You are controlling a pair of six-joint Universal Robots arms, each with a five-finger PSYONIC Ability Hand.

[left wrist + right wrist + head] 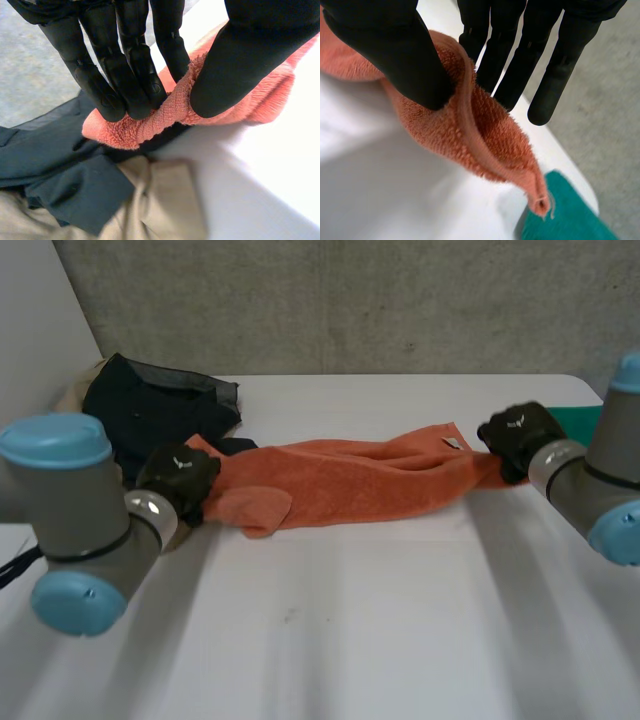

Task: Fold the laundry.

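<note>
While the orange towel (350, 485) lies drawn out as a bunched, rope-like band across the white bench (350, 640), each end is secured by a pinch alone. The left hand (178, 478) presses its straight fingers (132, 75) towards the thumb (240, 65) with a small ruck of towel edge nipped between them. The right hand (518, 435) grips a fold near the opposite end in the same manner, and a loose corner dangles beyond its fingertips. Risk one, in my judgement: both holds are shallow, so added tension along the towel could pull the pile out from between thumb and fingers at either end. Risk two: neither pinch appears to sit on a true corner, so lifting or spreading from here would likely leave the cloth twisted, and any fold would set creases in. Risk three: a dark garment (60, 165) and a beige garment (165, 200) lie just beyond the left fingertips, touching the towel, and could be caught or dragged along. Risk four: the free corner hangs over a green cloth (570, 215) past the right fingertips and may snag on it.
</note>
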